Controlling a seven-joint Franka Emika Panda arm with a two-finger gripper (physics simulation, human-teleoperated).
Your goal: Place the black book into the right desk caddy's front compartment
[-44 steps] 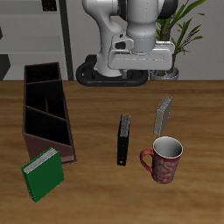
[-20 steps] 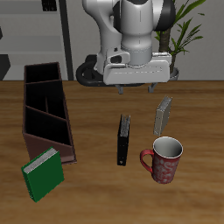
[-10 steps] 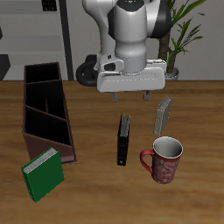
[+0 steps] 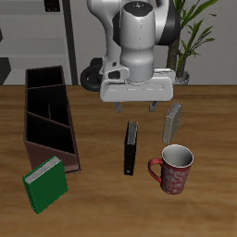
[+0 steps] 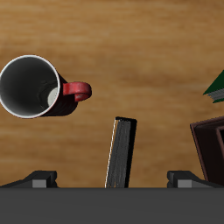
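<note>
The black book (image 4: 130, 148) stands on its edge on the table, thin, with a pale page edge; it also shows in the wrist view (image 5: 121, 153). My gripper (image 4: 136, 109) hangs open and empty above the book's far end, with clear air between them. In the wrist view the two fingertips (image 5: 39, 179) stand wide apart on either side of the book. The right desk caddy (image 4: 42, 151) is a long maroon-brown box with slanted dividers, apart from the book; one corner of it (image 5: 210, 144) shows in the wrist view.
A red patterned mug (image 4: 173, 168) stands close beside the black book, nearer the table's front edge. A small grey book (image 4: 172, 121) stands behind the mug. A green book (image 4: 45, 183) stands at the caddy's front end. A plant stands at the back.
My gripper has come down and forward from near the robot's base to above the black book's far end. The objects on the table have not moved.
</note>
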